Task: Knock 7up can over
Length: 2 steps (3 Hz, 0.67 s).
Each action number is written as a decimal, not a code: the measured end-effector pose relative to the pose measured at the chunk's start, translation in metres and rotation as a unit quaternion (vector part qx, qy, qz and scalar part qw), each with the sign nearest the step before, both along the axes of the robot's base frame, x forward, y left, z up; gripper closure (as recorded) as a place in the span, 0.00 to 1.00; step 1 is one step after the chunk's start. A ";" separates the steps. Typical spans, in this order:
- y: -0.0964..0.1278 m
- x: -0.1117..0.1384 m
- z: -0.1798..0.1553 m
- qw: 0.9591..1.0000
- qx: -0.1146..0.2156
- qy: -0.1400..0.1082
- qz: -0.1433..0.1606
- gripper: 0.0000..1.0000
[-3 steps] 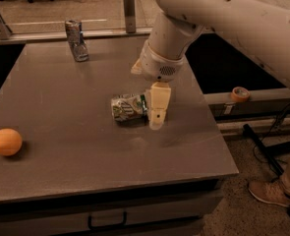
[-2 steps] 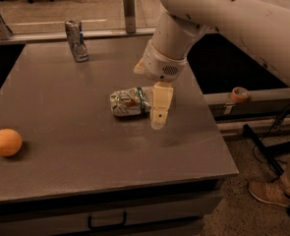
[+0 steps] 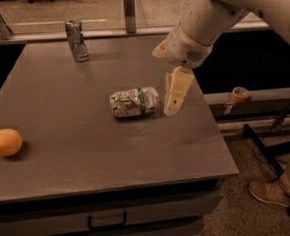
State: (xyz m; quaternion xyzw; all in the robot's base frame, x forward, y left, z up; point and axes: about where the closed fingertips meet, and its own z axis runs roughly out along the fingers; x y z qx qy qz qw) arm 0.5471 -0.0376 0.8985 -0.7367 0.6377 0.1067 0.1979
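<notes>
The 7up can (image 3: pixel 134 102) lies on its side on the grey surface (image 3: pixel 85 171), a little right of the middle, its length running left to right. Its green band and a red spot face up. It is already down rather than standing.

The hand (image 3: pixel 171 107) hangs from the pale arm (image 3: pixel 203 23), which comes in from the upper right. It points down at the surface just beside the can's right end, and I cannot tell whether the two touch. The hand holds nothing that shows. It is open.

A silver can (image 3: pixel 77 41) stands upright, crushed and leaning a little, near the far left edge, well apart from the 7up can. An orange (image 3: pixel 6 141) sits near the left edge, close to the front (it too is well clear of everything else).

Off the surface to the right, a tape roll (image 3: pixel 240 94) rests on a low ledge. A shoe (image 3: pixel 270 193) shows on the floor at the lower right.
</notes>
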 end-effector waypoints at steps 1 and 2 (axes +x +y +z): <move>-0.026 0.012 0.052 0.996 0.064 -0.048 -0.051 0.00; -0.025 0.012 0.057 0.995 0.071 -0.051 -0.052 0.00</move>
